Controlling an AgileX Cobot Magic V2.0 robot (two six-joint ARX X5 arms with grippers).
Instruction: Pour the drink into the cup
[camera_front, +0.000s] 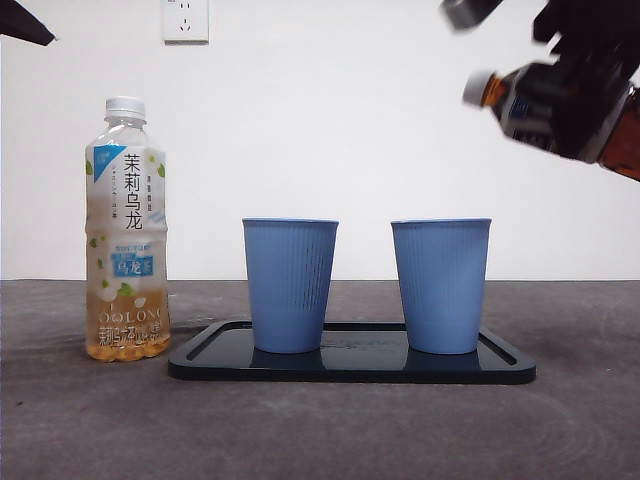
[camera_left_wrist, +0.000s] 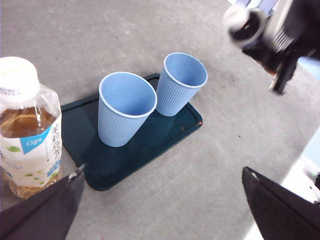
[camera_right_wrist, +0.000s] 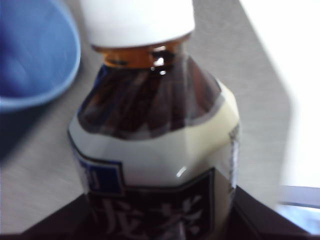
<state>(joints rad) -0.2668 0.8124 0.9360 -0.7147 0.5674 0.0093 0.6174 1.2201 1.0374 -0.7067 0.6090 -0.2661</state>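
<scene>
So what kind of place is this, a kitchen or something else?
Probably a lab or test bench, not a kitchen: a bare grey table, a plain white wall with a socket, and two blue cups staged on a dark tray.

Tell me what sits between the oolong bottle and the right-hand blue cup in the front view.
The other blue cup stands between the oolong bottle and the right-hand cup, on the dark tray; front view.

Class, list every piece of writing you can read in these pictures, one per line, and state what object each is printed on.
"茉莉乌龙": large dark characters down the label of the oolong tea bottle standing left of the tray.
"OOLONG": pale letters low on that same bottle.
Small print on its label: too small to read.
White characters on the dark tea bottle held in the right gripper: blurred and cut off, unreadable.
</scene>
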